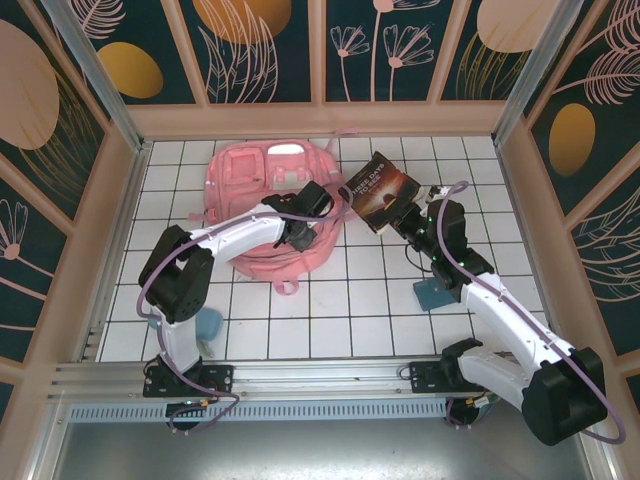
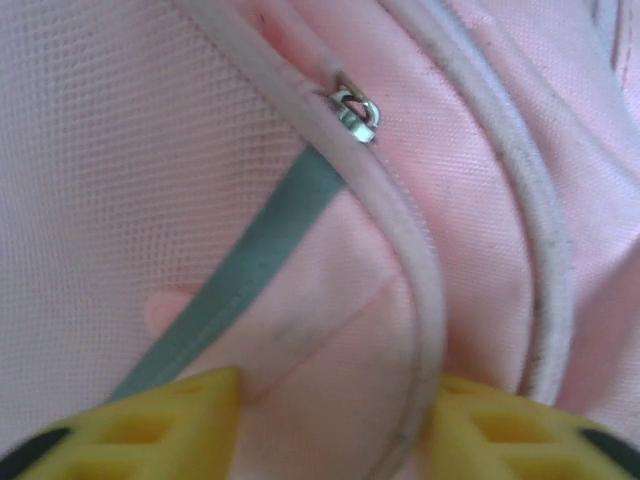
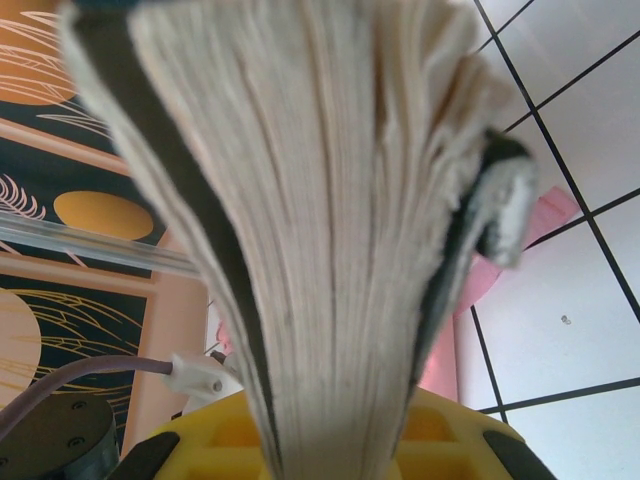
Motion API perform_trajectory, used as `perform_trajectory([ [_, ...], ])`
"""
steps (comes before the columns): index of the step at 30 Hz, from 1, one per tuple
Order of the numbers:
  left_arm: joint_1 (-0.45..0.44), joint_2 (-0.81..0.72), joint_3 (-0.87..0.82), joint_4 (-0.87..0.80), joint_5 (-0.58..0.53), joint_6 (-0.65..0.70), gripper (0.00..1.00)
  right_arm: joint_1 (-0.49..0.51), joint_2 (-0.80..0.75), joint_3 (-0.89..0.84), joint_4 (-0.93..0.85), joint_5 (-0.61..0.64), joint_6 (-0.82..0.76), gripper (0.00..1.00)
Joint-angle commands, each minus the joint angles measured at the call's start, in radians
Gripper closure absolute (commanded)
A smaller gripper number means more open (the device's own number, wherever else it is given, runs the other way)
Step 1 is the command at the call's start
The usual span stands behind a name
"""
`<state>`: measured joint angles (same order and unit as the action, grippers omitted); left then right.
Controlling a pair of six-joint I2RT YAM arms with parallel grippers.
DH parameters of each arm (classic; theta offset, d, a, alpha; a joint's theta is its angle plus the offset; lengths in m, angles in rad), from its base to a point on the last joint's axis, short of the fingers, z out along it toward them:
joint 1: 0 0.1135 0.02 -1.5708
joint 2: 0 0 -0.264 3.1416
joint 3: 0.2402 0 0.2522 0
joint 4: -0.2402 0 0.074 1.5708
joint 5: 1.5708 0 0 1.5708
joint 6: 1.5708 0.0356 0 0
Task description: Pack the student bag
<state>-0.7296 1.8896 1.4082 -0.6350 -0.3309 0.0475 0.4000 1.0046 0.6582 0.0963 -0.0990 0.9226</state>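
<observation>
The student bag point(image 1: 250, 180), big and pink, lies flat on the white tiled table at the back centre-left. My left gripper point(image 1: 300, 235) is down on its right side. In the left wrist view the yellow fingers point(image 2: 180, 425) are still apart around a bulge of pink fabric beside the piped seam point(image 2: 425, 280), and the left gripper point(image 2: 335, 420) is closing on the bag point(image 2: 120, 150). A metal zipper pull point(image 2: 355, 112) sits just above. My right gripper point(image 1: 410, 215) is shut on a dark-covered book point(image 1: 383, 190), held tilted above the table just right of the bag. The right wrist view looks along the book's page edge point(image 3: 330, 200), clamped in the gripper point(image 3: 335, 440).
A small blue case point(image 1: 435, 293) lies on the tiles under the right arm. A pale blue object point(image 1: 208, 322) sits by the left arm's base. Wooden-framed patterned walls point(image 1: 320, 115) close in the back and both sides.
</observation>
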Motion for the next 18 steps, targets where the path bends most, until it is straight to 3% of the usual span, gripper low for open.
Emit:
perform_trajectory([
  [1, 0.017, -0.06, 0.029, 0.057, -0.145, -0.005, 0.65, -0.004, -0.019, 0.009, 0.055, -0.004, 0.005, 0.94],
  [8, 0.017, -0.17, -0.006, 0.201, -0.2, 0.021, 0.92, 0.001, -0.059, -0.026, 0.011, -0.014, 0.004, 0.93],
  [12, 0.016, -0.235, 0.004, 0.286, -0.258, 0.015, 0.98, 0.013, -0.083, -0.053, -0.004, -0.048, 0.004, 0.93],
  [18, 0.016, -0.27, 0.053, 0.422, -0.297, -0.003, 1.0, 0.092, -0.09, -0.097, 0.083, -0.138, 0.013, 0.93],
])
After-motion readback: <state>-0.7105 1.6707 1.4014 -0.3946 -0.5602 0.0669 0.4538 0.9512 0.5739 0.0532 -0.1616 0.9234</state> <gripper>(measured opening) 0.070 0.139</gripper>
